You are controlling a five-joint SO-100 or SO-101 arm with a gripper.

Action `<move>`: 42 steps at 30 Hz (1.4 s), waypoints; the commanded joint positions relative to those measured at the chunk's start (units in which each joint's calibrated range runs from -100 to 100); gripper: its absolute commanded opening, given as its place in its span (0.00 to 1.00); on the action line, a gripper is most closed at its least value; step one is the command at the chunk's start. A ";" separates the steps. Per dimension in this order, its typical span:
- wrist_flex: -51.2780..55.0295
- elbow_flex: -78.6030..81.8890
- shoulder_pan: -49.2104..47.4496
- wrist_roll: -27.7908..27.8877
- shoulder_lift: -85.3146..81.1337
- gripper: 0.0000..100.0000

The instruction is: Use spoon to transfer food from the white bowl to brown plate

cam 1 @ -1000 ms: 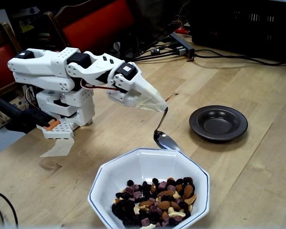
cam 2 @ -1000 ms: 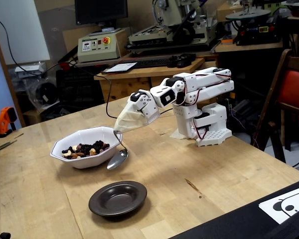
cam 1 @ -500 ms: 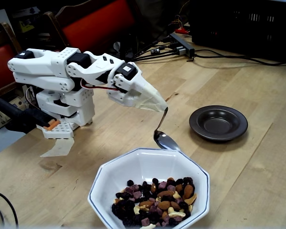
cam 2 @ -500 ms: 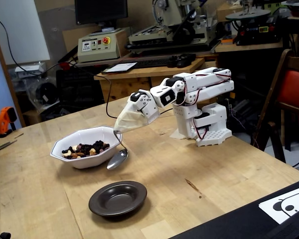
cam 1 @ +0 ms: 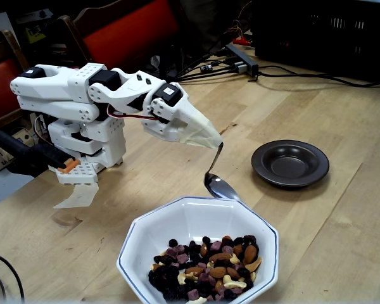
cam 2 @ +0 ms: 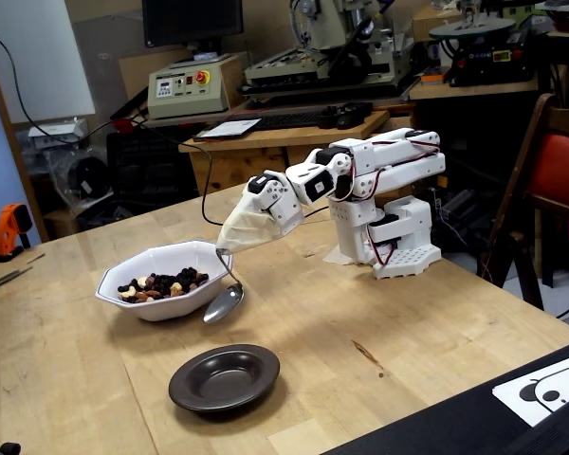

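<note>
— Over the wooden table in a fixed view, what have you got?

— My gripper is pointing down toward four o'clock, its tip wrapped in pale tape, pinched on the thin handle of the spoon. The spoon hangs below it, its oval end just above the far rim of the white bowl, at the bowl's twelve o'clock. I cannot tell whether metal touches ceramic.

— And the food?

— The food sits heaped in the near half of the white bowl: almonds, cashews, raisins, purple bits. The spoon's scoop looks empty. The brown plate lies at about two o'clock from the bowl, apart from it, nothing in it.

— Now the other side, a fixed view across the table?

— Here my arm's base stands at the right, and the arm reaches left. The gripper is closed on the spoon, which dangles beside the white bowl, at its three o'clock, the scoop low by the outer wall, close to the tabletop.

— Plate from here?

— The brown plate is at five o'clock from the bowl, toward the camera, bare. The food shows as a dark and tan heap inside the bowl.
</note>
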 commanded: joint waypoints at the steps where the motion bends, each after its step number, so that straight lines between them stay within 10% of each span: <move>1: -0.07 -0.81 0.45 -0.20 -0.44 0.02; 42: 15.03 -23.11 0.60 0.15 0.33 0.02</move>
